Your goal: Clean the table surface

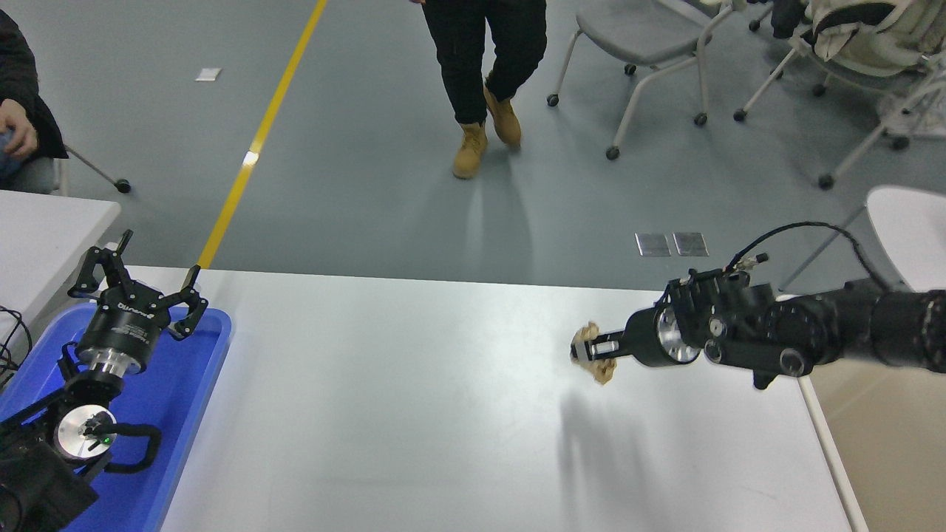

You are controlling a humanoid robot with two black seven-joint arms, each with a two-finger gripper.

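The worktop [414, 399], the broad glossy white surface filling the lower half of the view, shows no loose litter on its visible part, so the clearing looks close to finished; what seems left is disposal of the one scrap in hand. A beige bin [879, 443] stands just beside the worktop's right edge, a likely drop point, with the right arm already reaching across that edge. At the lower left a blue tray [188, 391] lies on the worktop, and the left gripper [140, 284] hangs parked over it with its fingers spread wide. The right gripper [595, 349] is clamped on a crumpled brown paper wad [600, 369], held clear above the surface, its shadow falling below. Open room lies all around it.
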